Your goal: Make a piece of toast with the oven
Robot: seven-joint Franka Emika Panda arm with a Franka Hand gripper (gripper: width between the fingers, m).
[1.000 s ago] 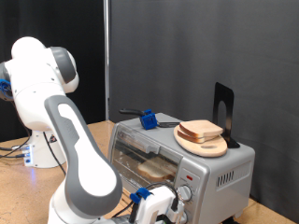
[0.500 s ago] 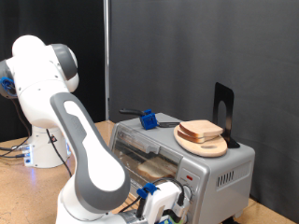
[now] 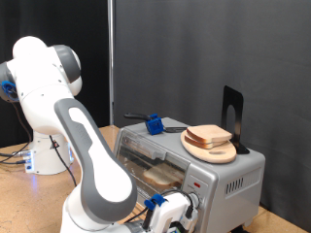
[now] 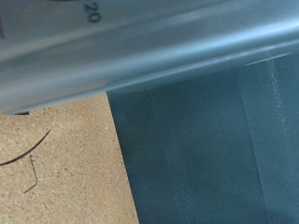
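Dark curtains fill the background of the exterior view, and a pale wooden tabletop (image 3: 17,194) runs along the lower left of the frame. A white Franka arm (image 3: 58,116) rises from the left and bends down to the bottom centre, where its gripper (image 3: 167,216) sits low in front of the oven (image 3: 209,180), close to the front panel near a round knob (image 3: 194,202). The fingers are cut off by the bottom edge of the frame and hidden by the wrist, so how far they are spread, and whether they hold anything, cannot be told. The oven is a silver-grey box in the lower right of the frame, and behind its glass front a pale slice, the piece of toast (image 3: 160,175), lies on the rack inside. On the oven's roof, toward the right, a round wooden plate (image 3: 210,148) carries two stacked bread slices (image 3: 208,134), with a black upright stand (image 3: 231,116) just behind it. Nearer the roof's left end lies a small blue object (image 3: 154,124) beside a dark handle-like piece (image 3: 136,116). The wrist view shows only a brushed metal surface (image 4: 140,47) across its upper part with the number 20 printed on it, dark curtain (image 4: 206,149) below it, and a patch of chipboard table (image 4: 56,168) in the lower left corner; no fingers appear in it. Open tabletop shows to the left of the oven, between it and the arm's white base (image 3: 44,155).
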